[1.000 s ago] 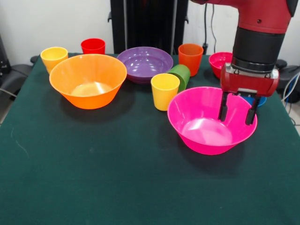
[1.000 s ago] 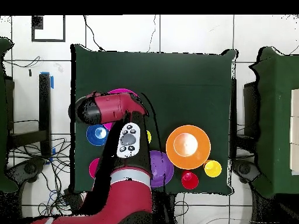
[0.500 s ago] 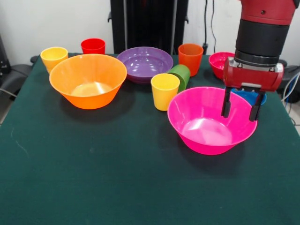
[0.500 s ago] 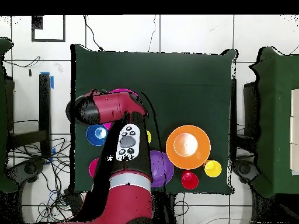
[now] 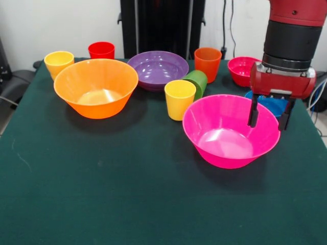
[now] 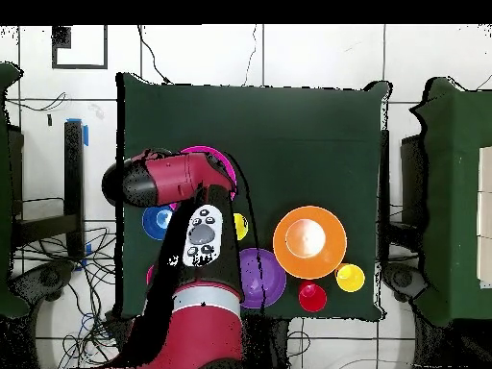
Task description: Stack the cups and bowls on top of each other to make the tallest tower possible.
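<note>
A: We log the hand above the right rim of the hot pink bowl, its two black fingers spread apart and holding nothing.

B: We agree. One finger hangs inside the bowl's rim, the other outside it, in front of the blue bowl.

A: On the desk we note the orange bowl at left, the purple bowl behind, the crimson bowl far right.

B: Cups: yellow cup touching the tipped green cup, orange cup, red cup, second yellow cup. Nothing is stacked.
</note>
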